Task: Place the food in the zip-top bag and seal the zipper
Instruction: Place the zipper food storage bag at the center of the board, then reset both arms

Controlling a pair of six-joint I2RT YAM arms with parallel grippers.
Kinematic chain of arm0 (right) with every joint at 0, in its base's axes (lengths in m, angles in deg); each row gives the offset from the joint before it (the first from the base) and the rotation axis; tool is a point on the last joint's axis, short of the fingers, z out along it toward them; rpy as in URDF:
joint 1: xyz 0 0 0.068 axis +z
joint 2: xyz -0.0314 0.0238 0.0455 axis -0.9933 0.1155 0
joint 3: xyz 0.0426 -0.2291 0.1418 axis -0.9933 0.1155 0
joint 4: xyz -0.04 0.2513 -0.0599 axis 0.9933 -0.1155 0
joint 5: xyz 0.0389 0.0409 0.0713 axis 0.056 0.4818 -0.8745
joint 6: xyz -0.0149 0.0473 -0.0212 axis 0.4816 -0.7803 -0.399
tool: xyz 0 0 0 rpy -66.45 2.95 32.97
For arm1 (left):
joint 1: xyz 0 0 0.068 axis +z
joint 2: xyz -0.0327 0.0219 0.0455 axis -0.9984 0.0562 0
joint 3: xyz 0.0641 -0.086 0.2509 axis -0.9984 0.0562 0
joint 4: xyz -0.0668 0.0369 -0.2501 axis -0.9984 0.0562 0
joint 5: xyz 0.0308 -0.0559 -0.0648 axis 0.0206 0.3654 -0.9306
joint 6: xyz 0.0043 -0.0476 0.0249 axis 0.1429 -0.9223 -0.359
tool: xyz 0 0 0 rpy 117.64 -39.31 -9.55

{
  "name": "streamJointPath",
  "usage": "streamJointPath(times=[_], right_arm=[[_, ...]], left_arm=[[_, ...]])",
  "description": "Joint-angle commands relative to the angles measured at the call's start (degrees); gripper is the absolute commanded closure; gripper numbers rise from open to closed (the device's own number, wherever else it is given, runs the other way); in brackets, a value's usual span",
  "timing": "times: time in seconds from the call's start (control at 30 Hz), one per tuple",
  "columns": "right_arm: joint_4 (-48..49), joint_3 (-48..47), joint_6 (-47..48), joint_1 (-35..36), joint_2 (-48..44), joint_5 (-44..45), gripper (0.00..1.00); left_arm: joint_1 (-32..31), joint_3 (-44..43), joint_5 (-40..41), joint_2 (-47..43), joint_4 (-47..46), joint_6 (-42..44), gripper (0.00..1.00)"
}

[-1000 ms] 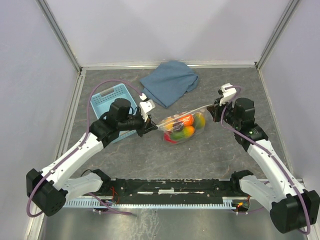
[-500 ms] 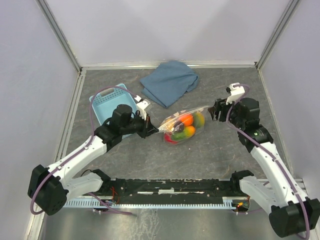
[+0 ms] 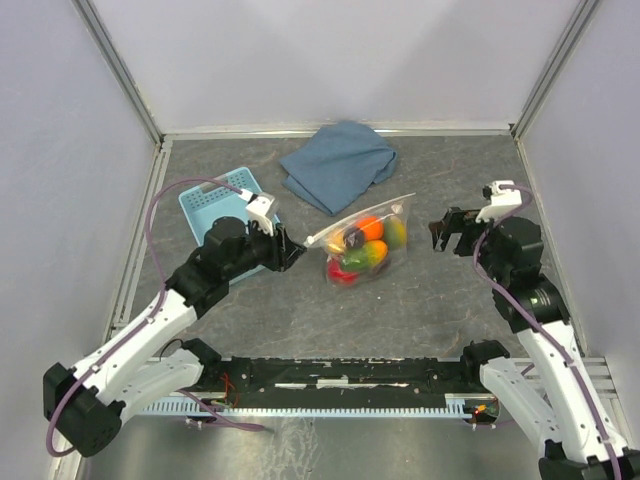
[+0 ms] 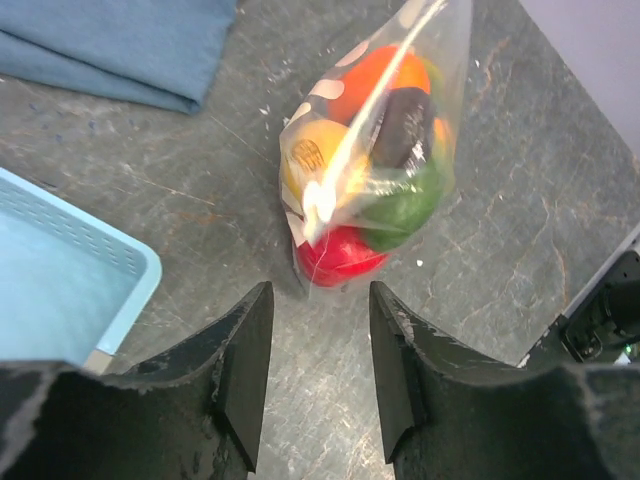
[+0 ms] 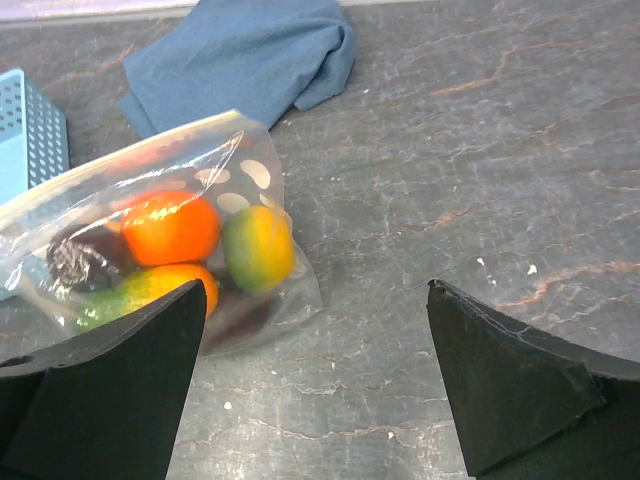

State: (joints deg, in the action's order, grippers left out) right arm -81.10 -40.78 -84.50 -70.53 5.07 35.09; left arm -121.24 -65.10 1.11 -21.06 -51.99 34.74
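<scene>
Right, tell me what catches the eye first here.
The dotted zip-top bag full of bright toy fruits lies in the middle of the grey table. The left gripper and right gripper flank it, both open and empty. A folded blue cloth lies behind it.

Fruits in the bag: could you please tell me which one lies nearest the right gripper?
The yellow-green fruit, at the end of the bag facing the right gripper; the rest lie beyond it.

A dark grey tabletop (image 3: pixel 450 170) veined like stone filled the enclosure. Plain pale lavender walls (image 3: pixel 330 60) closed it in on three sides, joined at the back corners by slanting silver metal posts (image 3: pixel 118 70). Light fell soft and even, casting only faint shadows.
</scene>
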Motion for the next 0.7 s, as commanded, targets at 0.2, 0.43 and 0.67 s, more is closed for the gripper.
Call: streamJointPath(times=[0.2,0.43,0.67], right_arm=[[-6.45,-2.3,-2.6,-0.19,-12.5,14.15,0.01],[-13.55,-4.07,-0.38,-0.18,-19.79,22.25,0.01],[-15.94,-3.19,1.7,-0.21,-26.16,26.0,0.01]], left_arm=[[0.14,-0.72,18.98,-12.94,5.92,-1.0,0.35],[0.18,-0.86,31.57,-26.79,7.78,-0.47,0.0],[0.16,-0.39,41.48,-39.43,7.96,0.23,0.0]])
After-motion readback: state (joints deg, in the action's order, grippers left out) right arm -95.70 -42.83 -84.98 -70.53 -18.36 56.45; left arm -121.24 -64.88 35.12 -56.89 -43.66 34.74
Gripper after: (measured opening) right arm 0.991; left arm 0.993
